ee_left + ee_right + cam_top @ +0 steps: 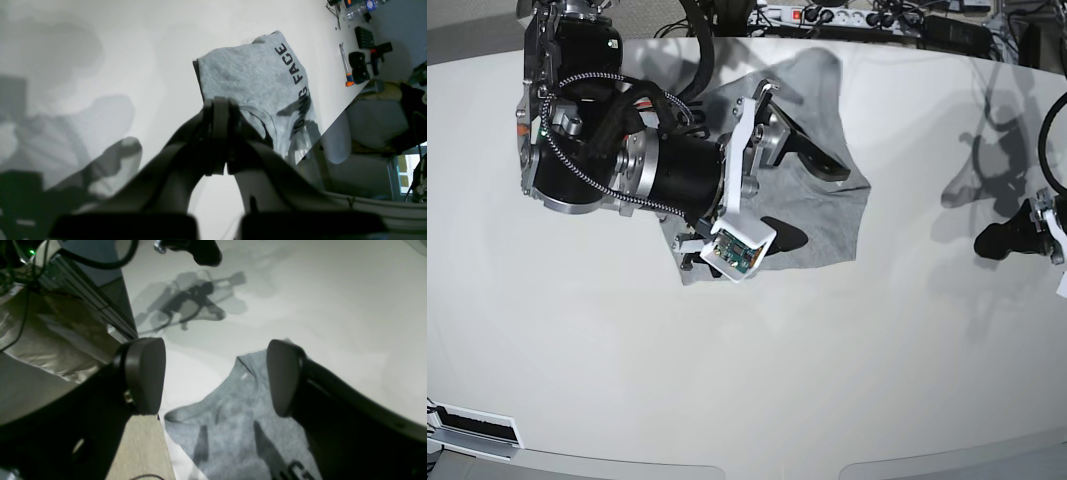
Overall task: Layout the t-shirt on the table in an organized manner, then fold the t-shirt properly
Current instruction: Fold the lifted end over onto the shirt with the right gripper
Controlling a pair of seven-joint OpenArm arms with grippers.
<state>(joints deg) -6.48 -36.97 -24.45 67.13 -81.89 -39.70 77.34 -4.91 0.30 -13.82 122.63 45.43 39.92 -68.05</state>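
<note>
The heather-grey cotton t-shirt with black block lettering (822,215) lies as a compact, roughly folded bundle on the glossy white table (747,380), toward the far side of the surface in the base view and well apart from the near edge. In the left wrist view the shirt (253,76) shows the letters "FACE" running along one edge, with part of another word below them partly shadowed; its edges look uneven and a darker inner layer shows along one side. The right gripper (217,376) hangs well above the shirt (230,436) with its two dark rounded fingers (145,373) spread wide apart, and nothing sits between them; grey fabric and bare tabletop (350,306) show through the gap. In the base view this arm's black motor body and white camera bracket cover the shirt's left part. The left gripper (218,133) is well away from the garment, near the table's right edge in the base view (1017,238), its dark fingers pressed together with nothing in them. Along the far table edge in the left wrist view lie an orange-handled screwdriver (345,66) and several small black items (358,66), too small to tell apart.
</note>
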